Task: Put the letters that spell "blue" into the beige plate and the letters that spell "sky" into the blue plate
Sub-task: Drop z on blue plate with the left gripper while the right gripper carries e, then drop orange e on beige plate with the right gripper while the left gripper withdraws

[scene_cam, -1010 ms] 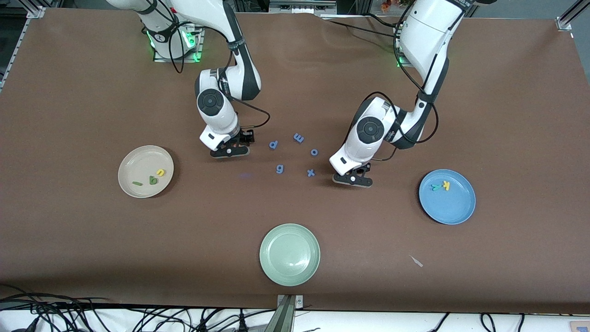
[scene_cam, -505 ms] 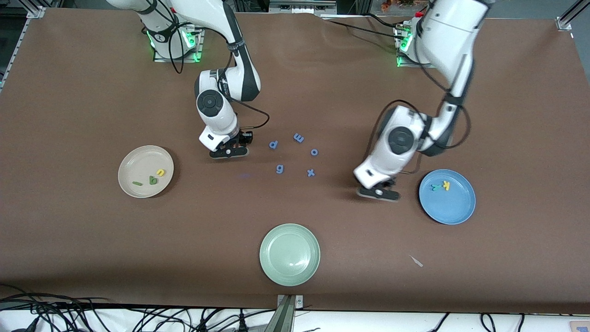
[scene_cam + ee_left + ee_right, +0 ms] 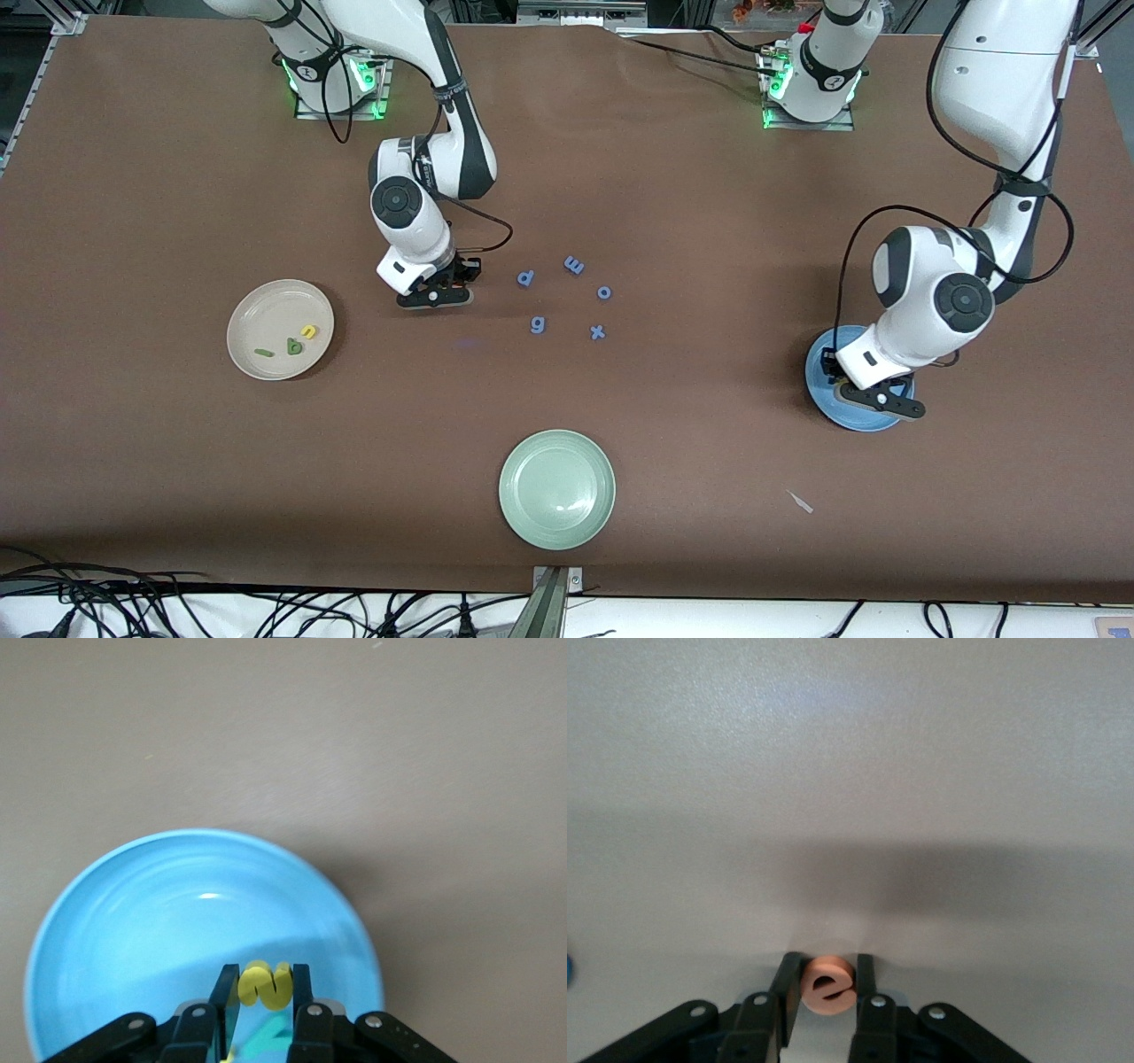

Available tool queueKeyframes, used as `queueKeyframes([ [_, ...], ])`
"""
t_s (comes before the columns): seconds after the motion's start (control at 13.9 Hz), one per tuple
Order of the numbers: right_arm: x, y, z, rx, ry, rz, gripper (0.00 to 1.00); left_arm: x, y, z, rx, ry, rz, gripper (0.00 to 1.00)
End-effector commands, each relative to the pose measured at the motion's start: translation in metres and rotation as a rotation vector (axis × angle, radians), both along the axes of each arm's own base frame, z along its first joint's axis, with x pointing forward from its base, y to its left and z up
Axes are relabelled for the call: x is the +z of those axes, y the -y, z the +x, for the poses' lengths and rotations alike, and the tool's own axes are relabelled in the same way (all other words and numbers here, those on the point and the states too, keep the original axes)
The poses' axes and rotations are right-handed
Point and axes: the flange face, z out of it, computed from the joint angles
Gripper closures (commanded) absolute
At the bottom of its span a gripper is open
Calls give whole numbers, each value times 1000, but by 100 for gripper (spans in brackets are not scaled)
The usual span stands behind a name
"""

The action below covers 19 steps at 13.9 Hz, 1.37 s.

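My left gripper (image 3: 879,400) hangs over the blue plate (image 3: 816,372), shut on the yellow s (image 3: 266,985). In the left wrist view the s sits between the fingers above the blue plate (image 3: 168,921), with the teal y (image 3: 271,1042) lying below it. The front view hides the letters in that plate under the hand. My right gripper (image 3: 434,297) is down at the table between the beige plate (image 3: 266,310) and the blue letters, shut on the orange e (image 3: 828,985). The beige plate holds the green l (image 3: 263,353), dark green b (image 3: 293,346) and yellow u (image 3: 308,331).
Blue letters p (image 3: 525,278), m (image 3: 574,264), o (image 3: 604,291), g (image 3: 537,324) and x (image 3: 598,332) lie mid-table. A pale green plate (image 3: 556,489) stands nearer the front camera. A small pale scrap (image 3: 801,502) lies near the front edge.
My left arm has swung from beside the blue letters to over the blue plate, carrying the s. The right gripper has stayed in place and its fingers have closed in on the e.
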Motion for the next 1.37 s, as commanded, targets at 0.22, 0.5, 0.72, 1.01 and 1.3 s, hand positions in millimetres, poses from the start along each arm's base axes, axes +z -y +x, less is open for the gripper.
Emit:
queueKeyframes([
  [0.22, -8, -2, 1, 8, -2, 3, 91, -16, -24, -1, -41, 10, 45, 73],
  [0.5, 8, -16, 11, 21, -56, 29, 100, -19, -26, 1, -46, 9, 47, 21],
  [0.72, 47, 16, 44, -8, -121, 42, 100, -16, -32, 1, -18, 14, 47, 0],
  [1.01, 73, 112, 83, 24, -127, 34, 100, 32, -45, -41, 10, 24, 28, 0],
  [1.3, 80, 233, 109, 49, -164, -76, 100, 157, -12, -80, -35, 111, -16, 0],
])
